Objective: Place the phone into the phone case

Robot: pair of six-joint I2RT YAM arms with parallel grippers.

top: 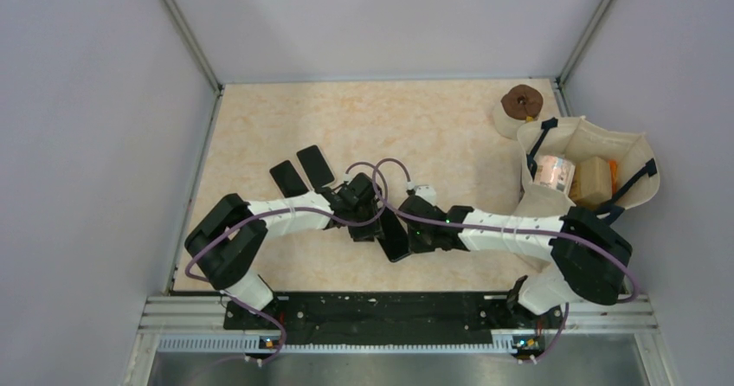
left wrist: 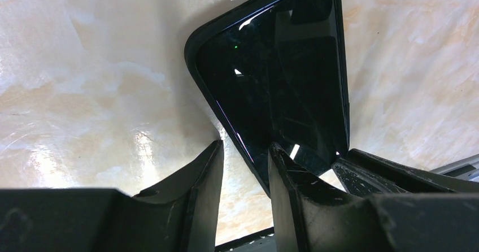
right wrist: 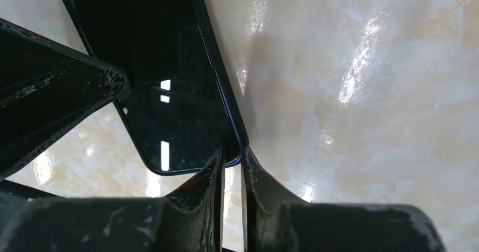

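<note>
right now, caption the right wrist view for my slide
Right claw pinches corner of glossy black rectangular phone over beige marbled tabletop

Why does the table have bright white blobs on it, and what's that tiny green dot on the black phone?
Left wrist view: lamp glare on the glossy table, and the green dot looks like a light mirrored in the phone screen. Right wrist view: more white streaks on the table, bright bars mirrored in the phone. Top external view: soft, even light, hardly any glare.
</note>
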